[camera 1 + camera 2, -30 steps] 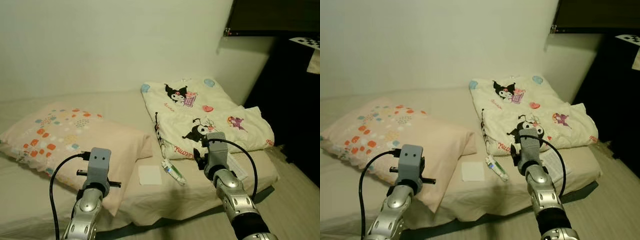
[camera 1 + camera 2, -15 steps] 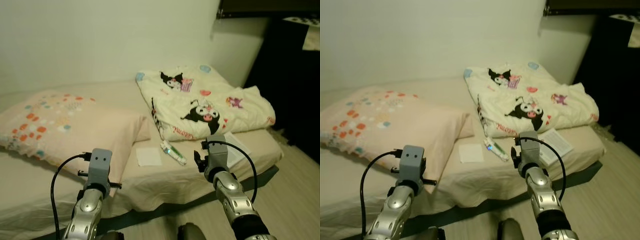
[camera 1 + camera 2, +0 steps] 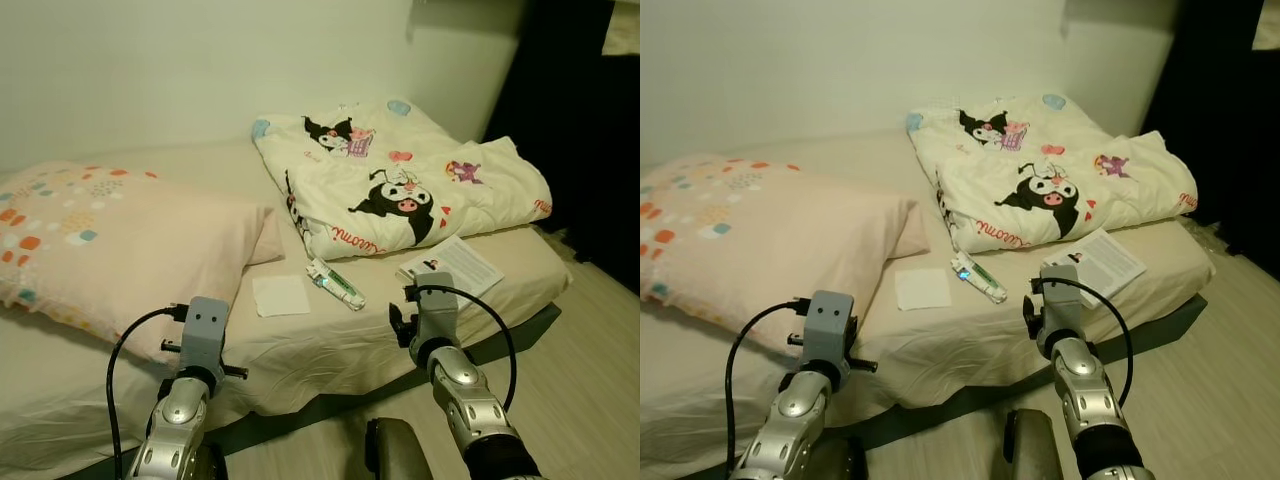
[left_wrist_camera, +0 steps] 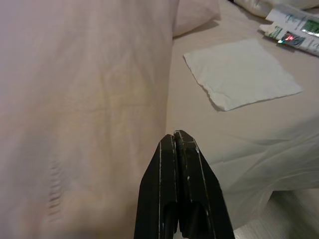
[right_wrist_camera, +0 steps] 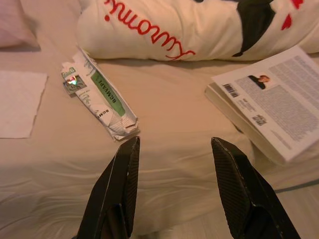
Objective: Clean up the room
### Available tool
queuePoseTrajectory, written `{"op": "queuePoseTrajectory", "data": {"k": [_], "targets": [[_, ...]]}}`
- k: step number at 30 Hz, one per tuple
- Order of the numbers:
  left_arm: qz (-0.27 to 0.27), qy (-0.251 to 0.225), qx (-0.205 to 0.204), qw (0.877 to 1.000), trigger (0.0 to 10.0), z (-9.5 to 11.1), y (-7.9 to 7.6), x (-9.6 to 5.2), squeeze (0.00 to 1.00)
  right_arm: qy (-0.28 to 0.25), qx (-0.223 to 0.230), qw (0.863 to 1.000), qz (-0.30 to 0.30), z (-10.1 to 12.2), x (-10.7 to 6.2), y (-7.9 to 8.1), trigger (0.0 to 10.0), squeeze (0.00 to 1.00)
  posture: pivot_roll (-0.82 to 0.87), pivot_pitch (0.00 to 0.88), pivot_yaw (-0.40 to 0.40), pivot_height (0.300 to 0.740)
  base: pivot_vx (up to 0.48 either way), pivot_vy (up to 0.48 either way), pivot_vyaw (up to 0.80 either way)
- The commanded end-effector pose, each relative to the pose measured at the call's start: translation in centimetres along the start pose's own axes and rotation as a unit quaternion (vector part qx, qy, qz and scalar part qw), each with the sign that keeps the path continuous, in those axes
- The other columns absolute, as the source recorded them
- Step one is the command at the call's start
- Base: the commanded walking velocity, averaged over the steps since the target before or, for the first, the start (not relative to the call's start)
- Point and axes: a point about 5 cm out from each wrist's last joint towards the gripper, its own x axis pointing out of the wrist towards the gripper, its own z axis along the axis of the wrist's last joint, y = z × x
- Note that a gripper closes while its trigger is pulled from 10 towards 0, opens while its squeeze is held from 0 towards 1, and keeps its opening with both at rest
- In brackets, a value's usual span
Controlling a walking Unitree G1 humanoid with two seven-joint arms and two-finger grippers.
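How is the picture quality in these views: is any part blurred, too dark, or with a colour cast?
Left eye view: warm, dim light, sharp enough on the cartoon-print blanket; the far right corner goes nearly black. Left wrist view: pinkish cast, the pillow soft, the shut left tool sharper. Right wrist view: the wrapper and magazine print are legible between the open right tool.

Pillow cut off at left edge; wrapper text prob. too small to read.

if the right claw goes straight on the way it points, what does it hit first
Probably the folded cartoon-print blanket, beyond the bare stretch between the wrapper and the booklet. The open right claw points over that gap; depth is unclear.
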Motion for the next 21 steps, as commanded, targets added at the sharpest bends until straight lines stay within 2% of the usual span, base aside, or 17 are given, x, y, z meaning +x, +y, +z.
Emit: {"op": "queuePoseTrajectory", "data": {"k": [1, 4, 12, 13, 15, 16, 21], "targets": [[0.002, 0.013, 0.007, 1.0, 10.0, -0.5, 0.4, -0.3, 0.0, 0.004, 0.004, 1.0, 0.0, -0.1, -0.1, 0.1, 10.0, 0.0, -0.05, 0.111, -0.013, 0.541, 0.0, 0.0, 0.0], [0.002, 0.009, 0.01, 1.0, 10.0, -0.5, 0.9, -0.5, 0.0, -0.01, 0.001, 1.0, 0.0, 1.3, 0.7, -0.1, 10.0, 0.0, -0.04, 0.136, -0.021, 0.536, 0.0, 0.0, 0.0], [0.015, 0.001, 0.014, 1.0, 10.0, -0.3, 2.3, -0.8, 0.0, -0.01, -0.005, 1.0, -0.005, 2.9, 2.3, -0.8, 10.0, 0.0, -0.04, 0.157, -0.033, 0.536, 0.0, 0.0, 0.0], [0.011, -0.008, 0.012, 1.0, 10.0, 0.2, 2.7, -0.9, 0.0, -0.01, 0.003, 1.0, -0.004, 3.6, 2.9, -1.3, 10.0, 0.0, -0.02, 0.192, -0.047, 0.536, 0.0, 0.0, 0.0], [0.008, -0.012, 0.01, 1.0, 10.0, 0.5, 2.8, -1.0, 0.0, -0.012, 0.009, 1.0, -0.003, 3.9, 3.1, -1.5, 10.0, 0.0, -0.02, 0.202, -0.051, 0.536, 0.0, 0.0, 0.0], [0.004, -0.022, 0.011, 1.0, 10.0, 0.9, 3.0, -1.1, 0.0, -0.015, 0.014, 1.0, -0.007, 4.3, 3.3, -1.9, 10.0, 1.0, -0.01, 0.22, -0.058, 0.536, 0.0, 0.0, 0.0], [0.004, -0.057, 0.012, 0.998, 10.0, 2.4, 3.6, -1.4, 0.0, -0.018, 0.024, 1.0, -0.007, 5.0, 3.6, -2.5, 10.0, 1.0, 0.0, 0.253, -0.069, 0.536, 0.0, 0.0, 0.0]]}}
